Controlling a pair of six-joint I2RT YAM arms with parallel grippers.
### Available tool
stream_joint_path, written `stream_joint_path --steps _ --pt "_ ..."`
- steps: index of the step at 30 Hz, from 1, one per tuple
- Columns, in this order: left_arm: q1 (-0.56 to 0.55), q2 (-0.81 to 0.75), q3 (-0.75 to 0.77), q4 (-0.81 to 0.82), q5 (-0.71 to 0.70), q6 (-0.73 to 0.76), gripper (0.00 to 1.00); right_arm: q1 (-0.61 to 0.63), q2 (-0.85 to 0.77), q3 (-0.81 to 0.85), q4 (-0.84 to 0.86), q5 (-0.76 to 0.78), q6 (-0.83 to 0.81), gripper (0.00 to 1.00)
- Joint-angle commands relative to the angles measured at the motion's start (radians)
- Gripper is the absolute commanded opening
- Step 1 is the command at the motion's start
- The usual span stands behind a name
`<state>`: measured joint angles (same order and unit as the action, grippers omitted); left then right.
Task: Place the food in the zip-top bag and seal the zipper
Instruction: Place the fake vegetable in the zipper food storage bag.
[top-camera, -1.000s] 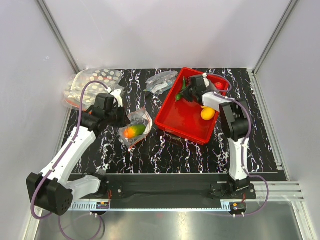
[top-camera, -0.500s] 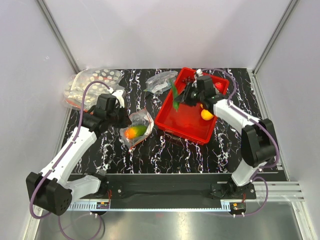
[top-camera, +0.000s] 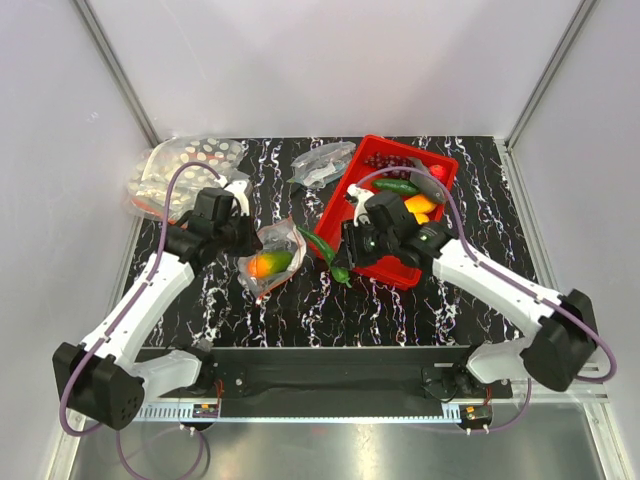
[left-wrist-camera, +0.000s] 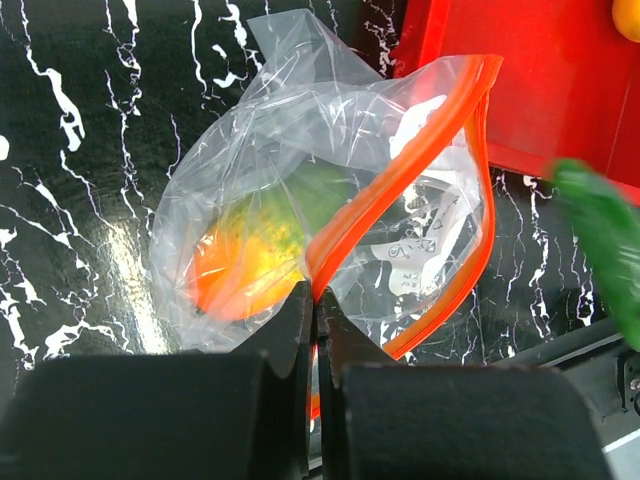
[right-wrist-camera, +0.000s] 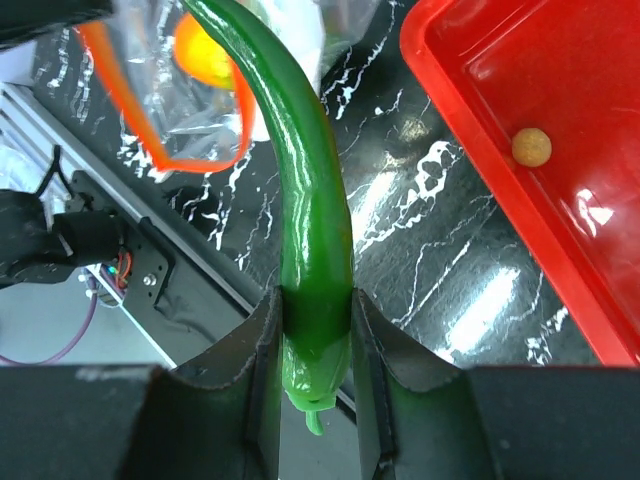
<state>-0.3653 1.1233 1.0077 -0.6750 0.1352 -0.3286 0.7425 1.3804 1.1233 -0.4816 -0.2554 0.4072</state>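
Note:
The zip-top bag (top-camera: 272, 255) lies left of the red tray, its orange zipper (left-wrist-camera: 400, 175) standing open in a loop. Inside it is an orange-yellow and green mango (left-wrist-camera: 300, 195). My left gripper (left-wrist-camera: 315, 300) is shut on the zipper strip at the near side of the mouth. My right gripper (right-wrist-camera: 315, 320) is shut on a long glossy green vegetable (right-wrist-camera: 310, 180), held over the table between tray and bag. Its far tip points at the bag mouth (right-wrist-camera: 170, 150). From above, that vegetable (top-camera: 322, 250) hangs just right of the bag.
The red tray (top-camera: 385, 270) holds purple grapes (top-camera: 385, 160), another green piece (top-camera: 395, 185), an orange-yellow fruit (top-camera: 420, 205) and a red piece (top-camera: 438, 172). Spotted clear bags (top-camera: 185, 165) lie at the back left. A small greyish bag (top-camera: 322, 165) lies left of the tray's back part.
My right arm has swung out of the tray, leftward and nearer, carrying the green vegetable to just beside the bag mouth. The left gripper has kept its hold on the zipper.

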Motion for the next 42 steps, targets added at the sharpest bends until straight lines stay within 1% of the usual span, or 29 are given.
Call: stream_joint_path --steps 1,5,10,14,18,19,20,21,23,27,30,36,39,40,42 --pt "-0.003 0.004 0.042 0.025 -0.017 0.016 0.00 0.021 -0.063 -0.005 -0.037 0.053 -0.012 0.07" --pt "-0.004 0.010 0.043 0.025 -0.003 0.007 0.00 0.075 -0.057 0.013 -0.086 0.107 -0.007 0.06" --pt "-0.029 0.007 0.054 0.017 -0.008 -0.001 0.00 0.113 -0.029 0.049 -0.101 0.107 0.027 0.06" --pt "-0.050 -0.003 0.055 0.020 -0.040 -0.030 0.00 0.143 0.003 0.090 -0.114 0.099 0.059 0.06" --pt "-0.110 -0.014 0.052 0.017 -0.120 -0.066 0.00 0.162 0.068 0.136 -0.138 0.111 0.088 0.06" --pt "-0.122 -0.019 0.052 0.008 -0.131 -0.075 0.00 0.164 0.107 0.167 -0.170 0.132 0.093 0.06" --pt "-0.133 -0.022 0.049 0.008 -0.187 -0.090 0.00 0.164 0.126 0.177 -0.179 0.142 0.105 0.05" --pt "-0.156 -0.026 0.046 0.006 -0.203 -0.099 0.00 0.164 0.140 0.184 -0.180 0.145 0.111 0.05" --pt "-0.182 -0.046 0.025 0.023 -0.241 -0.131 0.00 0.166 0.172 0.193 -0.173 0.154 0.128 0.05" --pt "-0.283 -0.091 -0.024 0.087 -0.278 -0.174 0.00 0.166 0.226 0.207 -0.150 0.166 0.162 0.04" --pt "-0.310 -0.092 -0.046 0.118 -0.243 -0.202 0.00 0.164 0.262 0.224 -0.121 0.186 0.182 0.02" --pt "-0.323 -0.071 -0.093 0.173 -0.092 -0.245 0.00 0.152 0.315 0.251 -0.025 0.197 0.238 0.01" --pt "-0.323 -0.068 -0.133 0.213 -0.042 -0.268 0.00 0.150 0.319 0.233 0.069 0.177 0.269 0.02" --pt "-0.323 -0.068 -0.142 0.228 -0.033 -0.273 0.00 0.150 0.318 0.212 0.119 0.176 0.277 0.03" --pt "-0.322 -0.068 -0.159 0.242 0.012 -0.280 0.00 0.150 0.319 0.188 0.159 0.186 0.289 0.21"
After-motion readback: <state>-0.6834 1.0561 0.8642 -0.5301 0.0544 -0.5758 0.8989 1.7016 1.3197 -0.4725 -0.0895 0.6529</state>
